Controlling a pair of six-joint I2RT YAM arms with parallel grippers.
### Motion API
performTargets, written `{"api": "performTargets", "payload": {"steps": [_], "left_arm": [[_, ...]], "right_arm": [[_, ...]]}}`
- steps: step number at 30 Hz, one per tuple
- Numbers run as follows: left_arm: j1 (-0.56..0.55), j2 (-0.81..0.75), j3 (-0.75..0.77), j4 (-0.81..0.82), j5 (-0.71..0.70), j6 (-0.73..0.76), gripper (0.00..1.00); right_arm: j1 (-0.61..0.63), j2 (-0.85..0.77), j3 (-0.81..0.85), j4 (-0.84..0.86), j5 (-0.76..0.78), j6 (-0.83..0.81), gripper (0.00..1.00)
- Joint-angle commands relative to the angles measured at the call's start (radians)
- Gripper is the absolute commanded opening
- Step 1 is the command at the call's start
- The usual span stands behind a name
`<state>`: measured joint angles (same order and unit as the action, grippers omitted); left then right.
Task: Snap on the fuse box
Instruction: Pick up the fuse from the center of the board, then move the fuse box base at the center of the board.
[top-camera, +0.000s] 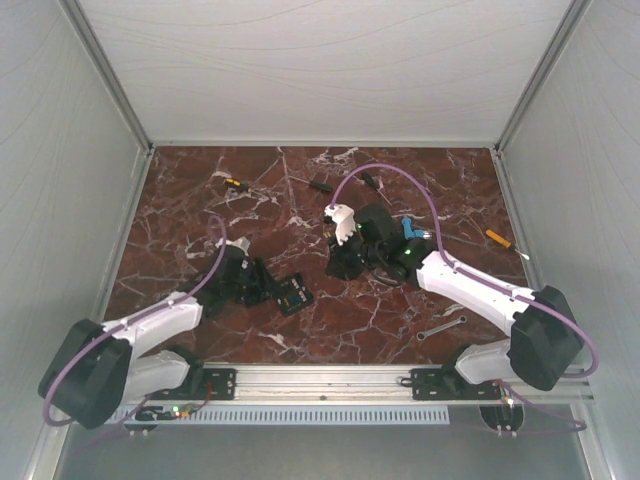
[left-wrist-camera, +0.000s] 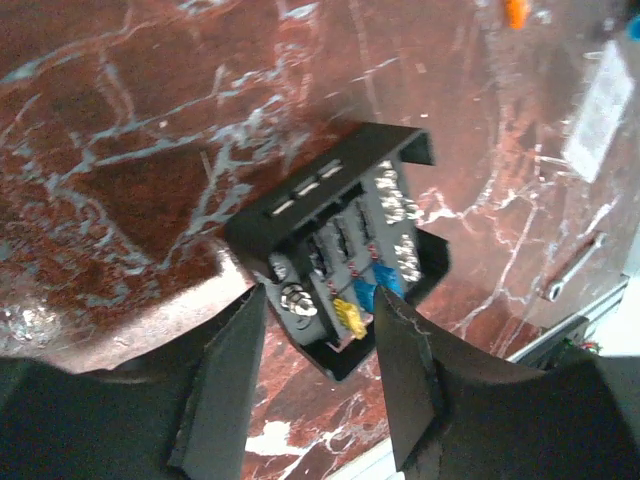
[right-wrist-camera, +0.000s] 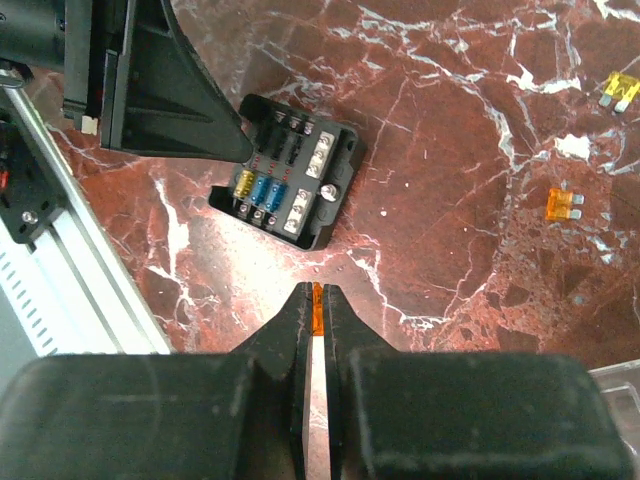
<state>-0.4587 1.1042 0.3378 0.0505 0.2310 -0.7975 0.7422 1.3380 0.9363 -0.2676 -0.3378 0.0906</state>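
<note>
So the fuse box (top-camera: 291, 294) sits low and middle in the overhead view on the marble table (top-camera: 200, 200), lid off, yellow and blue fuses (right-wrist-camera: 262, 190) showing. My left pincer (left-wrist-camera: 320, 300) is apart, one finger each side of the box's near corner. Can't tell if they're actually touching it. My right pincer (right-wrist-camera: 317, 296) is pinched on a little orange fuse (right-wrist-camera: 317, 306), hovering below the box in its wrist view. I reckon that fuse goes in first. Tip: grip the walls with the left so the box can't skate, square the fuse to an empty slot, then push straight down, no twisting.
</note>
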Motion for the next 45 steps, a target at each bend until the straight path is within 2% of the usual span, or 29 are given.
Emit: {"api": "performTargets", "payload": {"steps": [1,5,11,17,26,32,39,45], "left_arm": [[0.004,0.082,0.044,-0.011,-0.007,-0.014,0.44],[0.003,0.141,0.039,0.030,0.048,-0.024,0.31],[-0.026,0.192,0.007,0.173,0.149,-0.075,0.25],[-0.106,0.262,0.031,0.257,0.150,-0.147,0.24],[-0.178,0.288,-0.012,0.406,0.127,-0.314,0.26],[-0.193,0.222,-0.051,0.409,0.101,-0.357,0.31],[-0.192,0.193,-0.060,0.313,0.079,-0.313,0.32],[-0.193,0.276,-0.052,0.363,0.148,-0.304,0.15]], "right_arm": [[0.014,0.019,0.035,-0.018,0.071,-0.009,0.00],[0.019,0.025,0.033,-0.010,0.067,-0.004,0.00],[0.027,0.041,0.036,-0.012,0.084,0.002,0.00],[0.068,0.069,0.061,-0.048,0.181,0.033,0.00],[0.142,0.149,0.087,-0.114,0.345,0.245,0.00],[0.212,0.163,0.074,-0.122,0.403,0.334,0.00],[0.257,0.184,0.070,-0.097,0.473,0.390,0.00],[0.267,0.195,0.066,-0.075,0.483,0.397,0.00]]}}
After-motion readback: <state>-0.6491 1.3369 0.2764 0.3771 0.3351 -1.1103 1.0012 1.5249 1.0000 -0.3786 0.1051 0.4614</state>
